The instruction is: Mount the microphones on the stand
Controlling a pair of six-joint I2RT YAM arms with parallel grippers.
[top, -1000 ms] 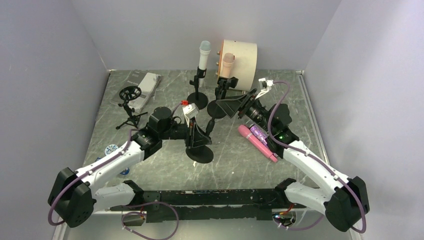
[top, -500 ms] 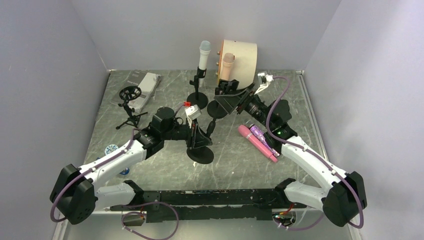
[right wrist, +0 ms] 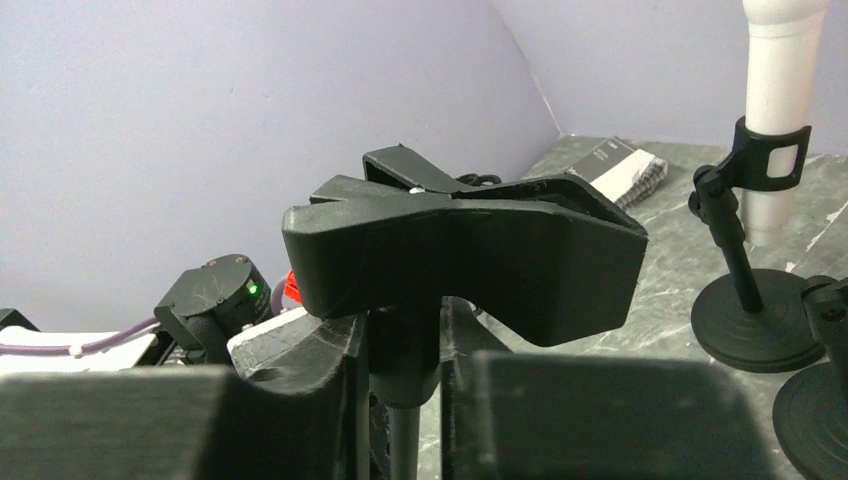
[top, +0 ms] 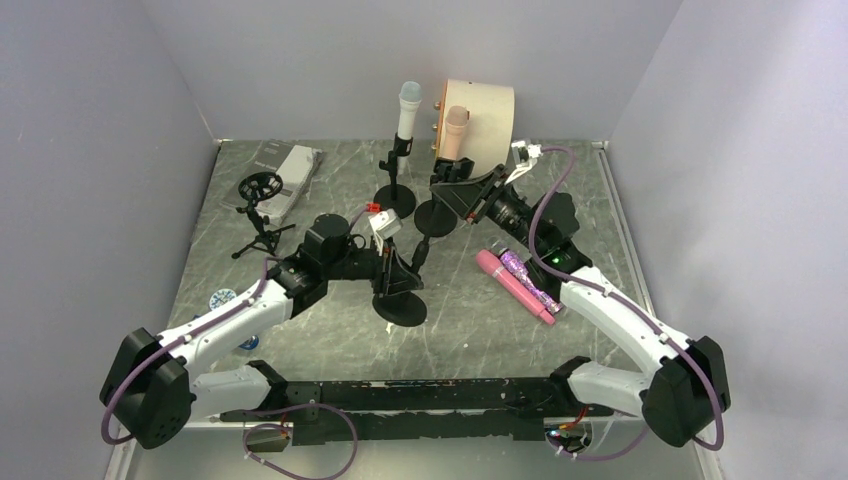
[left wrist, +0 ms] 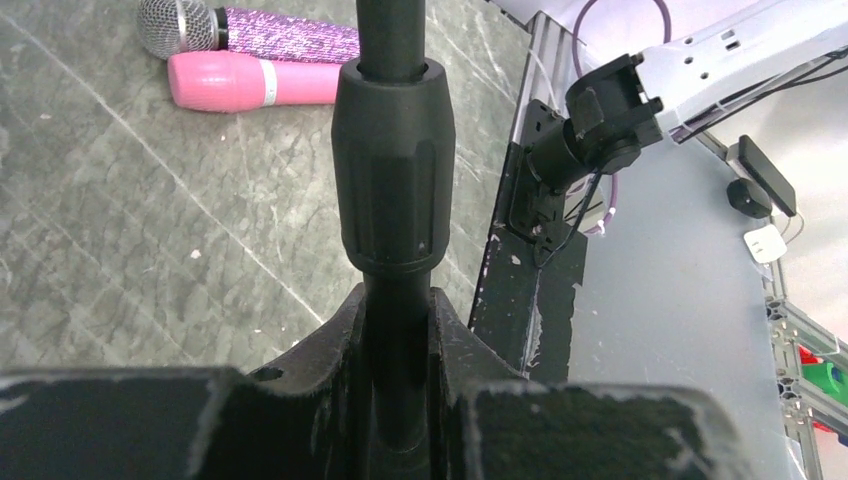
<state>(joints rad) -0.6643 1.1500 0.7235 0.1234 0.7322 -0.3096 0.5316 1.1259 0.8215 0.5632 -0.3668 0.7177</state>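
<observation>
Pink mic | lying flat, head far-left | white mic | upright

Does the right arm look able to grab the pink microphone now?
Probably not yet: the right tool is shut on the stem of a stand. The pink microphone lies uncovered close by, though.

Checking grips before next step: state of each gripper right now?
Left gripper: closed on stand pole.
Right gripper: closed on stem under clip.
</observation>
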